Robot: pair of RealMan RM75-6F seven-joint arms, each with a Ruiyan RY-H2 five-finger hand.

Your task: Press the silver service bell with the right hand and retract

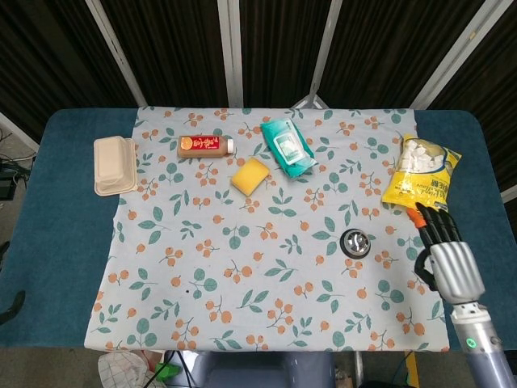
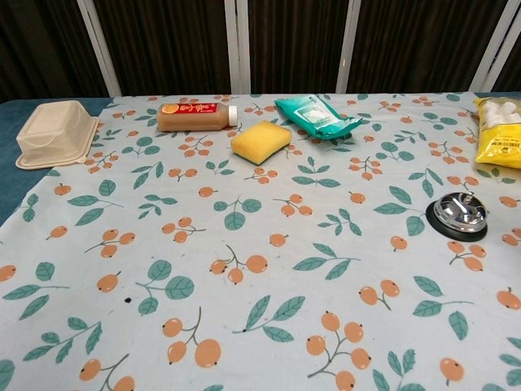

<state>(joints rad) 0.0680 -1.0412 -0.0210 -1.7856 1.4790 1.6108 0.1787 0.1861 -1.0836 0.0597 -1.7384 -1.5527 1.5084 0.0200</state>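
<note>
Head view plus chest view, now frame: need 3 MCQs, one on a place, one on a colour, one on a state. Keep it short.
1. Where does the silver service bell stand?
A. On the floral cloth, right of centre
B. Inside the beige container
C. On top of the sponge

2. What colour is the sponge?
A. Blue
B. Yellow
C. Black

3. What is the right hand doing?
A. Pressing the bell
B. Holding the snack bag
C. Clear of the bell, holding nothing

Answers:
1 A: both views show the bell on the cloth, right of middle.
2 B: the sponge is yellow in both views.
3 C: in the head view the hand sits to the right of the bell, with bare cloth between them.
</note>
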